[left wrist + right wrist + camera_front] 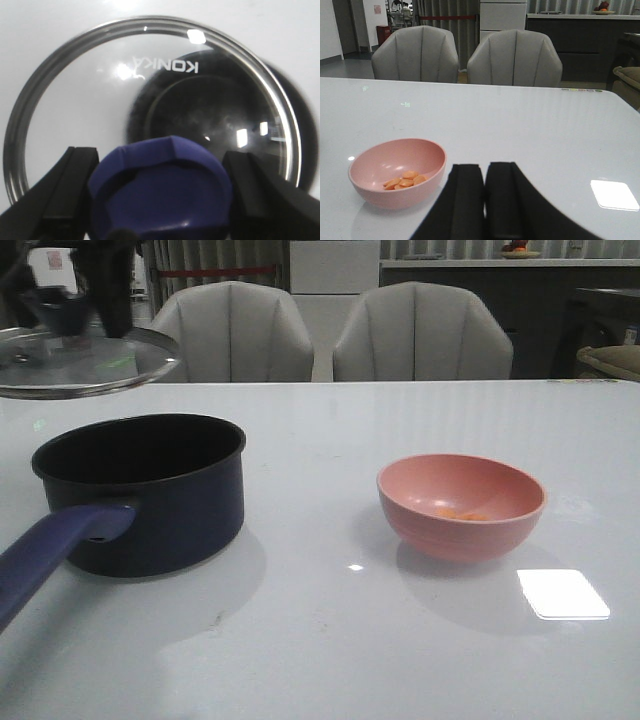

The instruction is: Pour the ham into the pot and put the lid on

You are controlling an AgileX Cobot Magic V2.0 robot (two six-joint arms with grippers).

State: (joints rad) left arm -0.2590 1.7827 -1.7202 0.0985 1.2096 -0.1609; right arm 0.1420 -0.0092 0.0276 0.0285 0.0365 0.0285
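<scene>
The big white table point(330, 640) holds the pot point(145, 490), dark blue with a black inside and a long handle. The lid point(85, 360) hangs in the air above the pot and a bit behind it, not touching it. The left gripper point(160, 192) has its two black fingers point(65, 190) squeezed on the lid's blue knob. To the right of the pot, well apart, sits the pink bowl point(462, 505). The ham lies inside it. The right gripper point(485, 200) is well back from the bowl with its fingers pressed together, holding nothing.
</scene>
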